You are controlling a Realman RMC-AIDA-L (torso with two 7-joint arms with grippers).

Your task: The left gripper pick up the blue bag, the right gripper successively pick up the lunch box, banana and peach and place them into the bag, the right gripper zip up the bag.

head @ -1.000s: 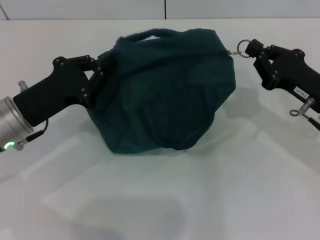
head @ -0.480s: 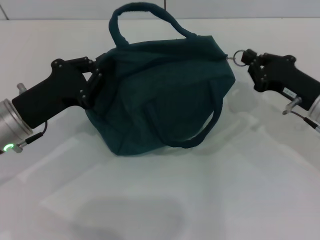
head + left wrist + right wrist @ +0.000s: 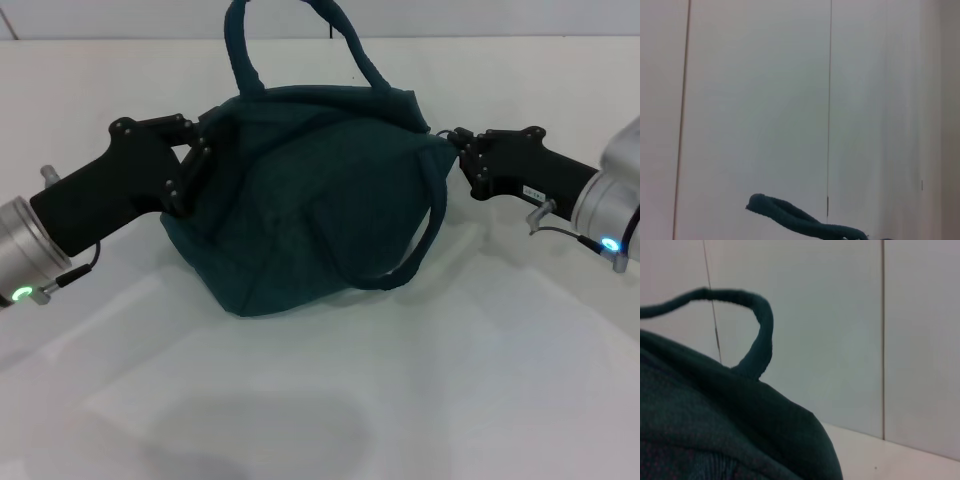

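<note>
The blue bag (image 3: 310,200), dark teal cloth, sits on the white table in the middle of the head view. One handle (image 3: 290,40) stands upright and the other hangs down its front. My left gripper (image 3: 200,150) is shut on the bag's left end. My right gripper (image 3: 462,152) is pressed against the bag's right top corner, shut on the zipper pull there. The bag's cloth (image 3: 715,425) fills the lower left of the right wrist view, with a handle (image 3: 757,335) arching above it. A handle (image 3: 800,220) also shows in the left wrist view. The lunch box, banana and peach are out of view.
The white table (image 3: 400,400) stretches out in front of the bag. A pale panelled wall (image 3: 790,100) stands behind it.
The right gripper has moved left and down to the bag's right corner. The bag's back handle has swung up, now upright. The left gripper has held still.
</note>
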